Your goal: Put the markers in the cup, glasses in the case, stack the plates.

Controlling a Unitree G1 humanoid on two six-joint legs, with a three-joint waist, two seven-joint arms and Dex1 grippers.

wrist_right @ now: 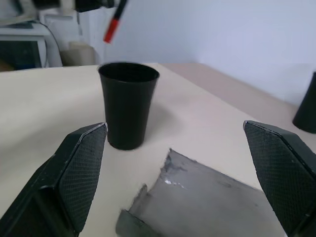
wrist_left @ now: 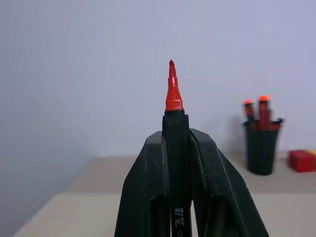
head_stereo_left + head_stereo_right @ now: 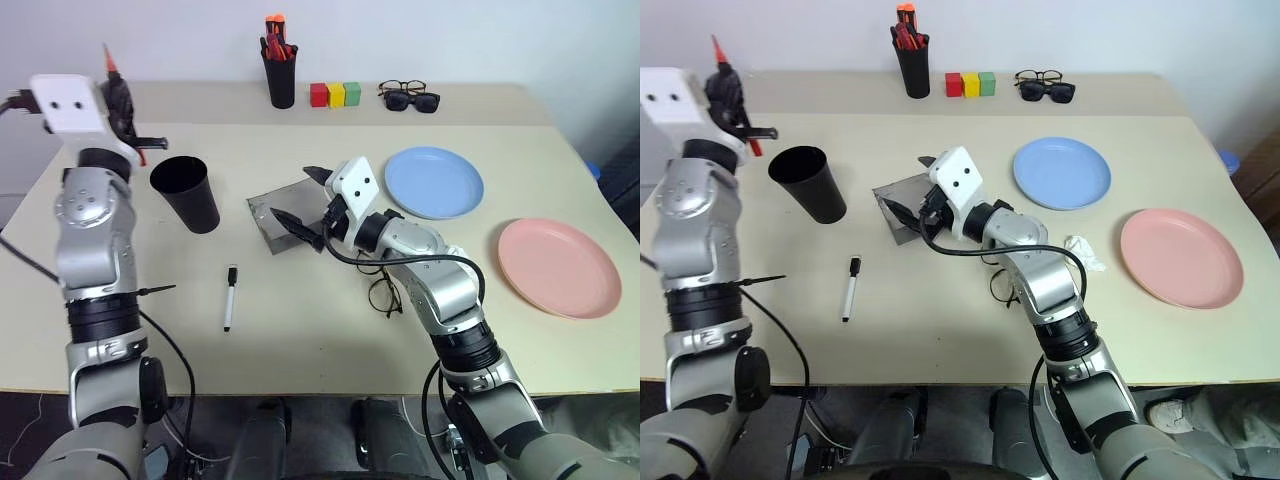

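Left claw [image 3: 122, 95] is pinching the red marker [image 2: 173, 94] up beside the cup [image 3: 186, 193], right claw [image 3: 305, 200] spread over the case [image 3: 283, 213]; a crooked drop could bounce off the rim.

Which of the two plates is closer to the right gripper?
The light blue plate. It lies just beyond the open right gripper, toward the table's back, while the salmon pink plate sits farther off near the table's right edge.

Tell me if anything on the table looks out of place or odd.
Yes: a small crumpled white scrap lies loose between the glasses and the pink plate. The grey case also sits open and skewed on the table.
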